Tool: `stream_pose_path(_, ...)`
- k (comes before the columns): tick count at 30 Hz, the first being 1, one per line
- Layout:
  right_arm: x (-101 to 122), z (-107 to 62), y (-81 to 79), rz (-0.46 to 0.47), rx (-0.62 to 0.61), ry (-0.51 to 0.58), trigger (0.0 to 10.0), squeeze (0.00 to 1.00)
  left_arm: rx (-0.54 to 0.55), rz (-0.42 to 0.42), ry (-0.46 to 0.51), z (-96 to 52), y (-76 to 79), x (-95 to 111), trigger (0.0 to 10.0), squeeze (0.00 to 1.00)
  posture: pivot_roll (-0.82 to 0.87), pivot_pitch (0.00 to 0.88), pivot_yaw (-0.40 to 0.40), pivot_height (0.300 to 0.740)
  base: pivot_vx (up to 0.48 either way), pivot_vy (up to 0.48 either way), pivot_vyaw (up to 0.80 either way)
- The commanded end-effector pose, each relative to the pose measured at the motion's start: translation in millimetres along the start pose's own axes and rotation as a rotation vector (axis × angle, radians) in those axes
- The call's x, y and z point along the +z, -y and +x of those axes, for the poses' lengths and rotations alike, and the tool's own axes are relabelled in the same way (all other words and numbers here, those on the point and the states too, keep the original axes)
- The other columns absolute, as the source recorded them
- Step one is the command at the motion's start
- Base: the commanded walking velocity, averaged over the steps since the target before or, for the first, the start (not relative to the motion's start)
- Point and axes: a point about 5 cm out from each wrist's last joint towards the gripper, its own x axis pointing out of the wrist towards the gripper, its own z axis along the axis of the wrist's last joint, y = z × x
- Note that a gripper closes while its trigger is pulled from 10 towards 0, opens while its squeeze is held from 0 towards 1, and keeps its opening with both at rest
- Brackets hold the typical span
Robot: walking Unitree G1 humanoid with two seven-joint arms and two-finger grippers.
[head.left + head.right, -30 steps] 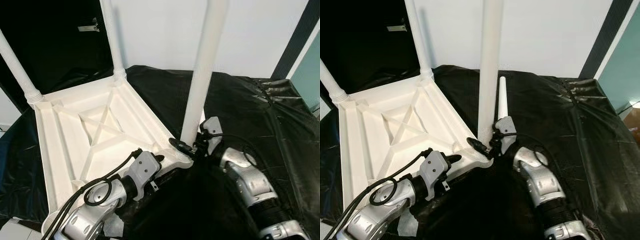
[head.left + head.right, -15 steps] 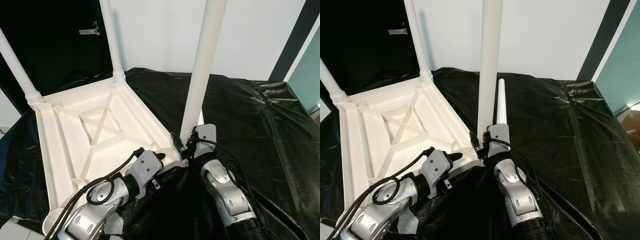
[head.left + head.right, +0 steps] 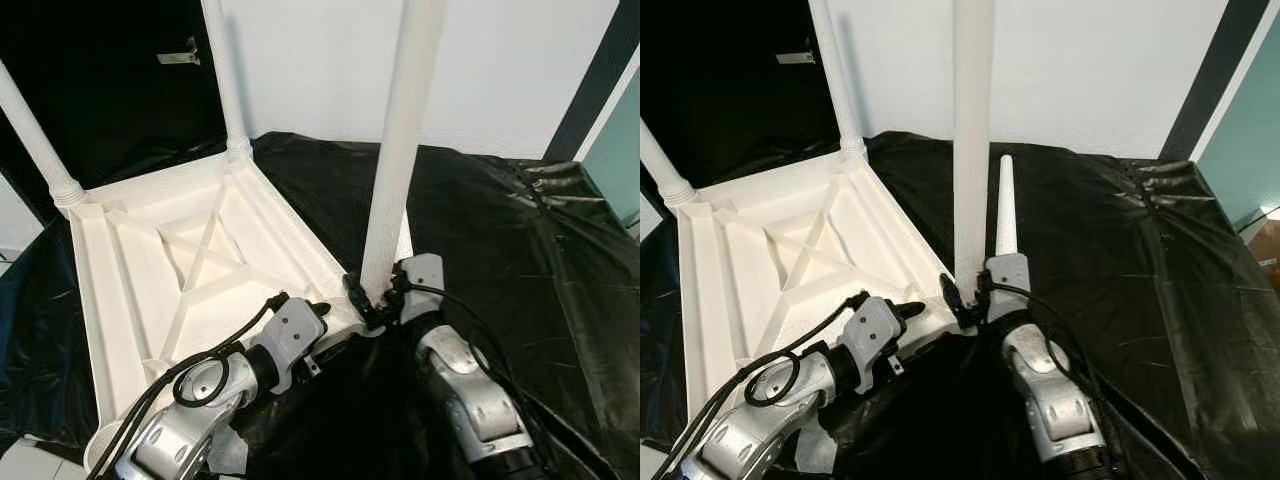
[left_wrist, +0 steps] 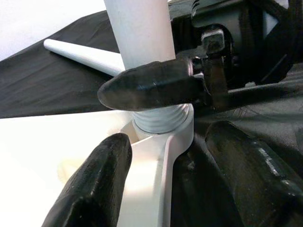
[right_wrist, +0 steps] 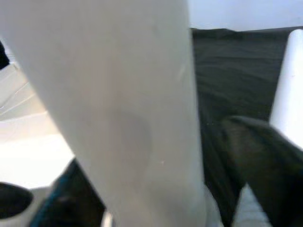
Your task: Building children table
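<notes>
Upturned white table top (image 3: 190, 260), left-centre | right gripper (image 3: 368, 300) open around base of upright leg (image 3: 398, 150), centre, at near corner | left gripper (image 4: 184, 189) jaws wide, straddling that corner | spare leg (image 3: 1005, 215) lying on black sheet (image 3: 500, 220).

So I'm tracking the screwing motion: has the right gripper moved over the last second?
Yes. The right gripper stays at the leg base, but its wrist swung around it.

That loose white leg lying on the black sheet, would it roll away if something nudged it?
Probably: the spare leg is round and smooth, so a sideways nudge should roll it. Being tapered, it would likely curve rather than roll straight. The wrinkled black sheet may slow it.
</notes>
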Motion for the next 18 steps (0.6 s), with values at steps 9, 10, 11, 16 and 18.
stream_pose_path(9, 17.3, 1.1, 31.9, -0.042, 0.300, 0.049, 10.0, 0.95, -0.011, 0.012, -0.016, -0.6, -2.6, -1.5, 10.0, 0.00, -0.01, 0.000, -0.011, 0.740, 0.000, 0.000, 0.00)
stream_pose_path(10, 17.3, 1.1, 31.9, -0.042, 0.300, 0.049, 10.0, 0.95, -0.011, 0.012, -0.016, -0.6, -2.6, -1.5, 10.0, 0.00, -0.01, 0.000, -0.011, 0.740, 0.000, 0.000, 0.00)
stream_pose_path(11, 18.4, 4.6, 34.2, -0.054, 0.337, 0.041, 10.0, 0.00, -0.009, 0.012, -0.018, -1.2, -2.7, -2.1, 10.0, 0.00, -0.01, 0.000, -0.008, 0.740, 0.000, 0.000, 0.00)
stream_pose_path(16, 21.4, 18.8, 41.9, -0.113, 0.412, 0.014, 10.0, 0.00, -0.008, 0.013, -0.021, -0.8, -2.4, -2.4, 10.0, 0.00, 0.00, 0.000, -0.005, 0.740, 0.000, 0.000, 0.00)
stream_pose_path(18, 20.7, 27.4, 43.7, -0.147, 0.495, -0.028, 10.0, 0.00, -0.011, 0.020, -0.025, 1.8, -2.5, -3.5, 10.0, 0.00, 0.00, 0.000, -0.009, 0.740, 0.000, 0.000, 0.00)
